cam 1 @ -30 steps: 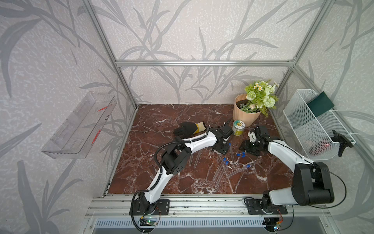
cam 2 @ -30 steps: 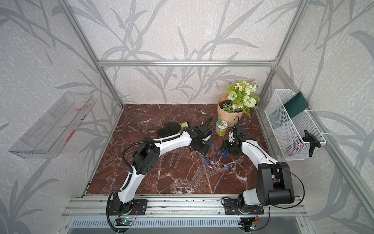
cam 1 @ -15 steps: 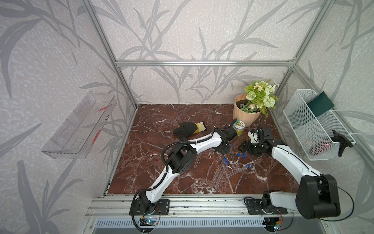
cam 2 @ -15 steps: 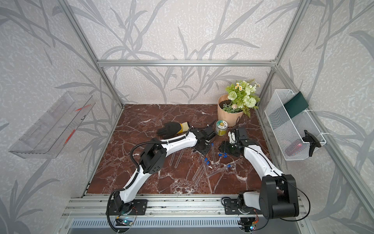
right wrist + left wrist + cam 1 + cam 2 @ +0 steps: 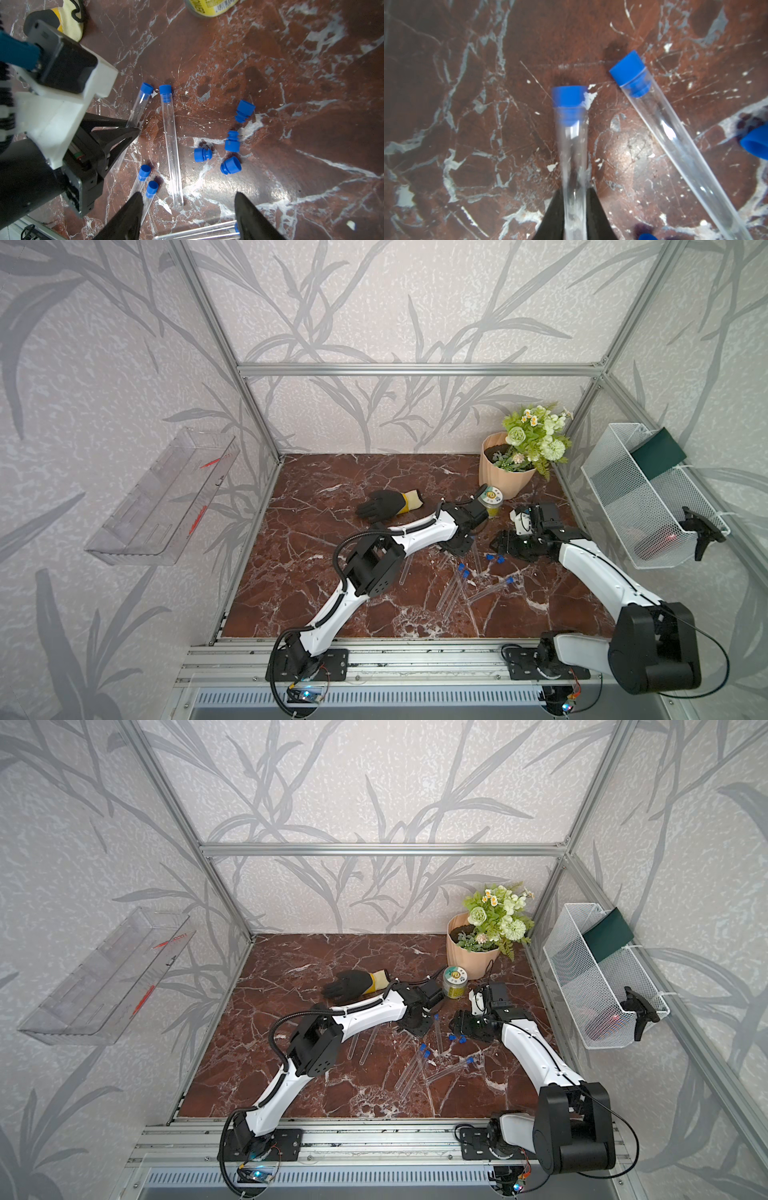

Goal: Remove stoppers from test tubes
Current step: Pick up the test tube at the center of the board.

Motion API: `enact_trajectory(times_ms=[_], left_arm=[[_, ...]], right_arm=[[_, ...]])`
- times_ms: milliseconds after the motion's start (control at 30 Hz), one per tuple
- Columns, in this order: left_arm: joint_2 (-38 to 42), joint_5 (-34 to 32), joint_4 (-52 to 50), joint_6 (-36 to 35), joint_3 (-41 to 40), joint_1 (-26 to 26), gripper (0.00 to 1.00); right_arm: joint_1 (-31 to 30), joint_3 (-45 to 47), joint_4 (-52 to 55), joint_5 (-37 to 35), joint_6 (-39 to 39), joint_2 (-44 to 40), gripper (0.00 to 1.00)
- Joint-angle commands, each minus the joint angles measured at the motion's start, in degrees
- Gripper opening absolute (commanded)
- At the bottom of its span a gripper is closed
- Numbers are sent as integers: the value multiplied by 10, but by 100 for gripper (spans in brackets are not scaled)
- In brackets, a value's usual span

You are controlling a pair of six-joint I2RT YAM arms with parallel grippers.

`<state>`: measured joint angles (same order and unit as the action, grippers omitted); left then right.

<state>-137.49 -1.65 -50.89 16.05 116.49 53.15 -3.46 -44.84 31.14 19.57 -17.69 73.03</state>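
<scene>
five test tubes (image 5: 171, 145) had blue stoppers (image 5: 165, 89) seated in their mouths and four loose stoppers (image 5: 231, 141) lay free, so i judged the job about half done. farthest left, two bare tubes (image 5: 367, 1048) lay beside the left arm (image 5: 365, 1017), probably parked there once uncapped. next, the left gripper (image 5: 574, 196) was clamped on the clear body of the held tube (image 5: 572, 145), well back from its stopper (image 5: 569, 97); that grip seemed meant to steady the tube and leave the capped end free for the other arm. whether the tube had left the floor (image 5: 291, 977) i could not tell. a neighbouring capped tube (image 5: 675, 135) lay just beside it, apart. to the right the loose stoppers sat clustered on bare floor, clear of the tubes, likely dropped out of the way. the right gripper (image 5: 188, 197) hung near them with jaws spread wide, holding nothing. the floor was hard, flat red-brown marble pattern with white veins, on which round tubes could roll. around it stood an aluminium-framed booth papered with grey leaves: clear shelf (image 5: 104, 977) on the left wall, black glove (image 5: 347, 986), yellow-labelled jar (image 5: 454, 988) and potted bouquet (image 5: 467, 963) toward the back, white wire basket (image 5: 582, 986) on the right.
</scene>
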Motion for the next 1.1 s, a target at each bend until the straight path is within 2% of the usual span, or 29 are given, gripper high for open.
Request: enact_trajectory(times_ms=[0,200,333,533,867,1067], left_arm=[[-19,6,-32,2,19,2,18],[-11,12,-41,6,37,-5,14],[4,32,-36,0,44,-15,0],[46,47,-29,-11,31,-28,0],[205,103,83,-14,-138,-40,0],[300,137,155,-14,-261,-43,0]], right_arm=[[5,12,0,-2,6,-13,70],[10,7,-4,1,8,-17,71],[9,19,-29,33,11,-22,71],[10,45,-100,106,-5,-31,71],[3,66,-223,203,-49,-22,73],[-28,71,-302,255,-96,-11,73]])
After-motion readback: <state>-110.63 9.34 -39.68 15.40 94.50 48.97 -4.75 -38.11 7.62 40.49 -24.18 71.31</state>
